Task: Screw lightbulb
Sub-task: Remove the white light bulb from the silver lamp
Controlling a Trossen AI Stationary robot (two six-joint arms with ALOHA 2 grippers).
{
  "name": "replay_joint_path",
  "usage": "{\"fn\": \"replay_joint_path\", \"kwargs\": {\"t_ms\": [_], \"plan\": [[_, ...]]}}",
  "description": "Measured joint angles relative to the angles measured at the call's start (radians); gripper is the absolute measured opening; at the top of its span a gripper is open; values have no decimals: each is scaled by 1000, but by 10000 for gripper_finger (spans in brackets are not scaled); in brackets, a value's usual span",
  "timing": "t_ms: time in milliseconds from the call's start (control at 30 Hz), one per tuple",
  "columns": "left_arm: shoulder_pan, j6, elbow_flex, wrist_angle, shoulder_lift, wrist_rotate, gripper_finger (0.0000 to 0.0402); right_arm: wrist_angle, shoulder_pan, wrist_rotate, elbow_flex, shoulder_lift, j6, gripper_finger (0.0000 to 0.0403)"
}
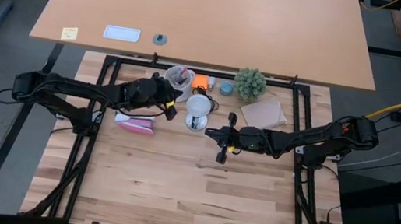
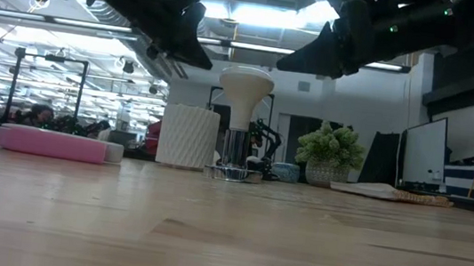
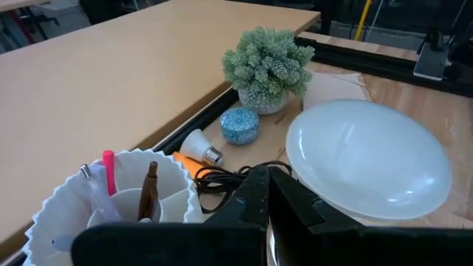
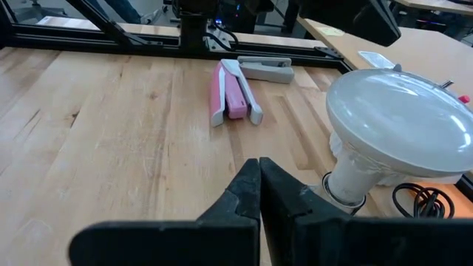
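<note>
Lightbulb (image 1: 198,106) — a wide white frosted dome on a pale neck — stands upright in the silvery round fitting (image 2: 232,172) near the bench's far edge. Both claws hover clenched and empty — left gripper (image 1: 172,109), right gripper (image 1: 222,140). Seating looks done or nearly; next, release one and grasp the dome to twist.

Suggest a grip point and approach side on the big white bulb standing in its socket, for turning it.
Grip the lightbulb across its wide white dome, coming straight down from above. It stands upright, neck down in the silvery fitting, so the dome is the widest free part and its axis is vertical. The white cup stands close behind it, so a side approach looks tighter. Both the left gripper and right gripper flank it, shut.
</note>
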Motion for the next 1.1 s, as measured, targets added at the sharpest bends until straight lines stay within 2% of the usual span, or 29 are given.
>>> {"fn": "replay_joint_path", "kwargs": {"t_ms": [833,1100], "plan": [[-2,-8,0,-2,0,0,1,0,0,1,0,0,0,3],[-6,-8,0,-24,0,3,1,8,-3,97,0,0,0,3]]}}
